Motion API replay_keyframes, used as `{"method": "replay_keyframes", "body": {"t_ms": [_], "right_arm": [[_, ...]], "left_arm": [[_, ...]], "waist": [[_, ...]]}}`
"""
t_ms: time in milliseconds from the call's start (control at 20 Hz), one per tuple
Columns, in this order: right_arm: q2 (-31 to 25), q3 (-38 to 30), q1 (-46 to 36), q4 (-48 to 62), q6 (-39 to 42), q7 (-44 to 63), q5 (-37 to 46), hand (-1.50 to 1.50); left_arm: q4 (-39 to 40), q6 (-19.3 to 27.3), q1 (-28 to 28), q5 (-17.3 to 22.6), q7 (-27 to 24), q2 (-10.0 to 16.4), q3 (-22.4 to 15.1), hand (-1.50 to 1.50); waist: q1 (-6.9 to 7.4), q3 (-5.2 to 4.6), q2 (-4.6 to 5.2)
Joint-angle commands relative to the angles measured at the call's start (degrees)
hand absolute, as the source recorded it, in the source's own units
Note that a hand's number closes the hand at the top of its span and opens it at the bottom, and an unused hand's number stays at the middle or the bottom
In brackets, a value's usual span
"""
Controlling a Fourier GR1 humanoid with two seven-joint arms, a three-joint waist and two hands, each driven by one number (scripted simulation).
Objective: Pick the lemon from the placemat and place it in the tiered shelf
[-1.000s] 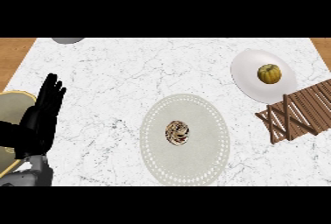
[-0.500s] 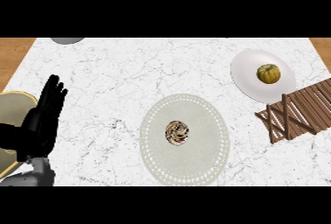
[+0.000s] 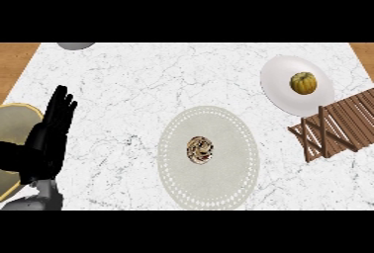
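The left hand (image 3: 45,143) rests open at the left edge, fingers straight, over a yellow-rimmed plate (image 3: 18,116). The round brown-and-cream item (image 3: 200,149) lies in the middle of the placemat (image 3: 219,190), well apart to the hand's right. The wooden tiered shelf (image 3: 340,129) stands at the right edge of the surface (image 3: 146,79), just beside a white plate (image 3: 281,86) holding a yellow fruit (image 3: 303,83).

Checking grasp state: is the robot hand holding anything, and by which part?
Nothing is held. The left robot hand is open, fingers up, resting at the view's left edge.
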Motion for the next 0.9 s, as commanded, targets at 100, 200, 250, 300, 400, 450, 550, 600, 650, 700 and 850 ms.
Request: {"method": "replay_keyframes", "body": {"t_ms": [100,200,250,300,400,450,550,600,650,700,850], "right_arm": [[-9.7,-5.1,1.7,13.4,4.1,-0.5,-1.0,-1.5],[-12.7,-6.9,4.5,16.5,7.5,-3.5,-1.8,-1.5],[-15.9,-7.3,2.9,17.7,9.4,-0.8,-2.3,-1.5],[-15.5,-7.7,5.2,19.7,10.2,-4.8,-1.9,-1.5],[-17.5,-7.6,4.0,21.7,12.9,-5.1,-1.8,-1.5],[-18.7,-8.1,5.1,22.8,13.8,-5.4,-1.9,-1.5],[-19.3,-7.8,5.9,23.8,16.1,-7.2,-1.4,-1.5],[-19.1,-8.5,9.1,24.4,18.4,-10.8,-1.7,-1.5],[-20.1,-8.4,7.3,24.6,18.8,-9.3,-1.7,-1.5],[-18.6,-7.3,8.0,24.0,16.7,-11.6,-0.3,-1.5],[-20.2,-8.5,8.9,25.4,19.8,-11.8,-1.4,-1.5]], "left_arm": [[0.7,-1.1,0.7,0.2,-1.6,0.1,-0.1,0.0],[-1.8,-0.9,-1.0,0.7,3.1,1.1,0.4,0.0],[1.3,0.2,-0.3,-0.7,-2.4,-0.5,0.0,0.0],[-0.7,0.3,-1.1,0.0,1.9,-0.4,-0.2,0.0],[0.5,0.1,-2.5,-0.3,1.0,-0.2,-0.3,0.0],[0.4,-0.6,-0.1,0.0,-1.5,-0.5,-0.4,0.0],[1.8,-0.3,-1.3,0.4,-1.9,-0.2,0.8,0.0],[0.7,-0.7,-0.4,0.0,-1.7,-0.6,-0.5,0.0],[2.1,1.1,-2.8,-1.2,-0.2,-1.5,-0.9,0.0],[1.6,-0.3,-1.3,-0.6,-0.8,0.1,0.2,0.0],[0.8,0.2,-1.3,-1.0,-0.5,-1.0,-1.0,0.0]], "waist": [[0.64,0.14,0.44],[0.43,0.23,0.36],[0.39,0.16,0.42],[0.5,0.27,0.47],[0.76,0.28,0.57],[1.0,0.36,0.7],[0.81,0.33,0.66],[0.15,0.39,0.49],[0.42,0.43,0.7],[0.98,0.38,0.63],[0.67,0.51,0.63]]}}
